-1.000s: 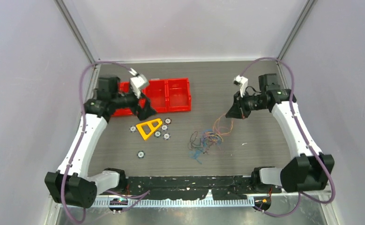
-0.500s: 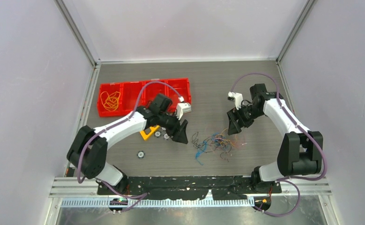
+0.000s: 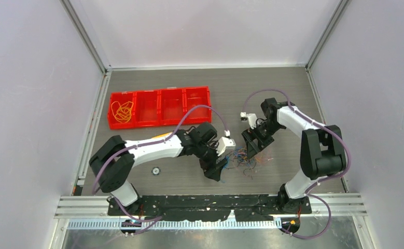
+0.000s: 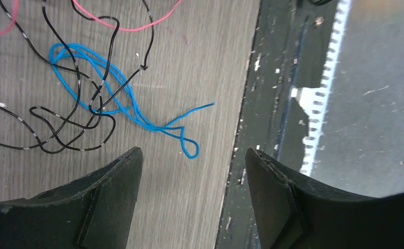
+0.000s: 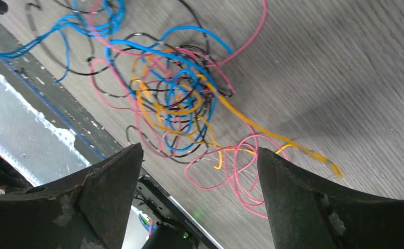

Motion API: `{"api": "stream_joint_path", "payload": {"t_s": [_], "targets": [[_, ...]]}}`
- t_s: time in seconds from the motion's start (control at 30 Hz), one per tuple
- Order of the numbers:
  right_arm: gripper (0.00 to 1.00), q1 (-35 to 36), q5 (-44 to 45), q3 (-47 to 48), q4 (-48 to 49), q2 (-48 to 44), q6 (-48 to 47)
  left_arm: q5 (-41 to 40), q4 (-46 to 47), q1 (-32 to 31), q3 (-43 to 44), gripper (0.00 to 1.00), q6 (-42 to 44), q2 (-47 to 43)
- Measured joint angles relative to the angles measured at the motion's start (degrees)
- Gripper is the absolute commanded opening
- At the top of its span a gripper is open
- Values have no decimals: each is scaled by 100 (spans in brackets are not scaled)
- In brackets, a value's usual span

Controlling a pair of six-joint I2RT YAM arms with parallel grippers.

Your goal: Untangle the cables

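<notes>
The cables (image 3: 242,160) lie as a small tangle of blue, pink, orange-yellow and black wires on the grey table, between my two grippers. My left gripper (image 3: 215,170) hovers at the tangle's near-left side, open. In the left wrist view a blue cable (image 4: 122,101) and black cables (image 4: 59,132) lie ahead of the left gripper (image 4: 193,151), with the blue end loop just at its tips. My right gripper (image 3: 251,149) stands open over the tangle's far-right side. In the right wrist view, pink loops (image 5: 238,168) lie below the right gripper (image 5: 198,149), beyond which lies the tangle (image 5: 179,98).
A red tray (image 3: 197,110) with several compartments stands at the back left, with a bunch of orange cables (image 3: 122,110) in its leftmost one. A small round part (image 3: 156,169) lies left of the grippers. A black strip (image 3: 215,199) runs along the table's near edge.
My left arm swung from the red tray across to the tangle's near-left side. My right gripper opened, let go of an orange strand, and came down closer to the tangle.
</notes>
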Motion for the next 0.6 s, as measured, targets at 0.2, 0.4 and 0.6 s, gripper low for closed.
{"api": "stream_joint_path", "payload": {"t_s": [0.2,0.4,0.6], "targets": [[79,63,402,35,175,525,120,-389,24,-125,33,36,92,476],[53,109,774,125,343,850,177,-643,118,-63,76,0,175,509],[10,13,1202,57,566,859,50,-431,-289,734,-339,0,501,-1078]]}}
